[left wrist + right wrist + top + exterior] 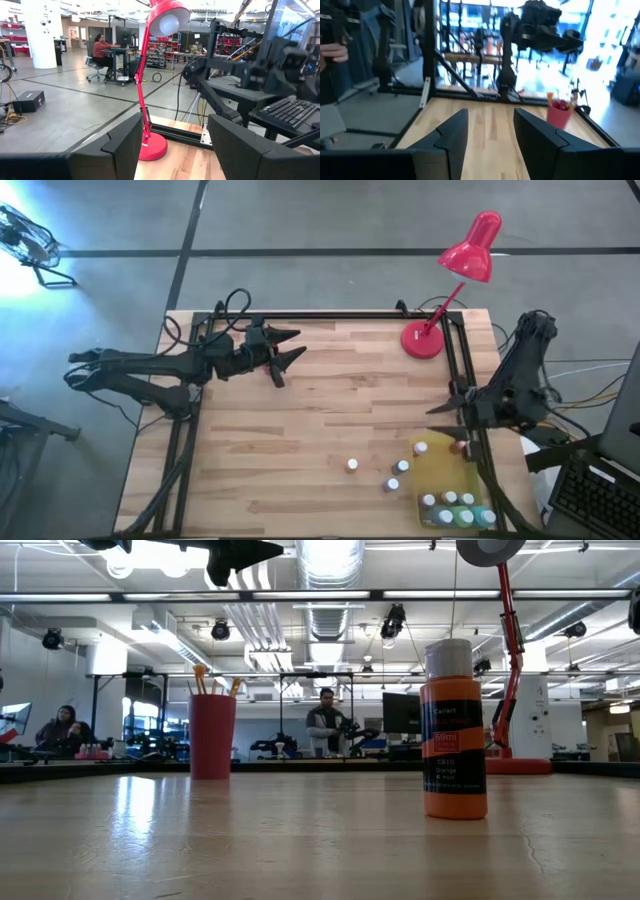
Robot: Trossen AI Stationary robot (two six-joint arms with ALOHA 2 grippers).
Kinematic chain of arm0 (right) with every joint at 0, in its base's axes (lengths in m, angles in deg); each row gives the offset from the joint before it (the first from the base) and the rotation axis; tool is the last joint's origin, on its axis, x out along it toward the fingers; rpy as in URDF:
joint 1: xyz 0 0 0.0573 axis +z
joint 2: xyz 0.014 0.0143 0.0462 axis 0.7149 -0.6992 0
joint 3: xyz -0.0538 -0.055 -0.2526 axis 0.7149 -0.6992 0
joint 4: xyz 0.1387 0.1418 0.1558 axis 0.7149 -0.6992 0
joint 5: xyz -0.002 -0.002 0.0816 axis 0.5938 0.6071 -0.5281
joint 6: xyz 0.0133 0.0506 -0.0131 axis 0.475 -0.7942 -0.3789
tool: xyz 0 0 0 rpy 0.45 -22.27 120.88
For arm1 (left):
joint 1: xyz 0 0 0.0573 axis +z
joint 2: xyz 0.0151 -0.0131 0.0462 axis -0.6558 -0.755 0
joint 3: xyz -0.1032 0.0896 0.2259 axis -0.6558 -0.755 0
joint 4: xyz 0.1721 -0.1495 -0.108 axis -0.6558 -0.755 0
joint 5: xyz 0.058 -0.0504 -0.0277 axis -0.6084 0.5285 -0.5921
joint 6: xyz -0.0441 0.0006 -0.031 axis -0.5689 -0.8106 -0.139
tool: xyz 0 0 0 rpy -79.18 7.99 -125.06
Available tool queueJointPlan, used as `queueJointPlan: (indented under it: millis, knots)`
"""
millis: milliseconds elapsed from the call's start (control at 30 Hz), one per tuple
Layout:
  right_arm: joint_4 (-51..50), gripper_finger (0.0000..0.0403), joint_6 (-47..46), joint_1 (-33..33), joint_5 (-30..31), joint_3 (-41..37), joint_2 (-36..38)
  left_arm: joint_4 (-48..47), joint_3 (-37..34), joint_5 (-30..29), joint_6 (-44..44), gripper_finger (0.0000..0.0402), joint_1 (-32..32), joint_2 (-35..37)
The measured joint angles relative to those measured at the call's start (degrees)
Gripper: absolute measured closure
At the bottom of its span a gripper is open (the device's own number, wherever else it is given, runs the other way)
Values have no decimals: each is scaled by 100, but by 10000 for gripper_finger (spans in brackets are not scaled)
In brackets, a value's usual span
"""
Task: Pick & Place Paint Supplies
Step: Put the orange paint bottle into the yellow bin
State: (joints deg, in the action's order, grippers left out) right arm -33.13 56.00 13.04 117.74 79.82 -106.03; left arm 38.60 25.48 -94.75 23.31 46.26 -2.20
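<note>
The orange paint bottle [454, 730] stands upright; it is judged light, rigid and smooth, so grip its body below the cap. Left gripper [285, 352] and right gripper [447, 408] hold nothing, fingers apart.

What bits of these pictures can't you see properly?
- Paint bottles on the yellow tray, high view: too small to read their labels.
- Red cup holding brushes, low view: it cannot be found in the high view.
- Lamp, low view: its head is cut off by the top edge.
- Orange bottle, low view: the small print is too blurred to read.
</note>
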Motion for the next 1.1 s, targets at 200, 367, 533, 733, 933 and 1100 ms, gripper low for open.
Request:
queueJointPlan:
  millis: [200,367,533,733,933,1100]
  knots:
    - [-2390,238,-1408,-279,-9,1640,-536,-4,0,0,0,172,0,0]
    - [-3962,230,-2347,-586,-95,2884,-1275,-8,0,0,0,172,0,0]
    - [-5321,237,-2967,-957,-451,4069,-2139,-276,0,0,6,172,0,2]
    - [-6575,257,-3412,-1474,-1215,5174,-3070,-937,-2,0,276,172,0,2]
    - [-7193,271,-3707,-2003,-2072,5842,-3745,-1093,-2,0,422,172,0,2]
    - [-7245,275,-3707,-2411,-2809,6066,-4194,-1106,-2,-79,622,172,0,2]
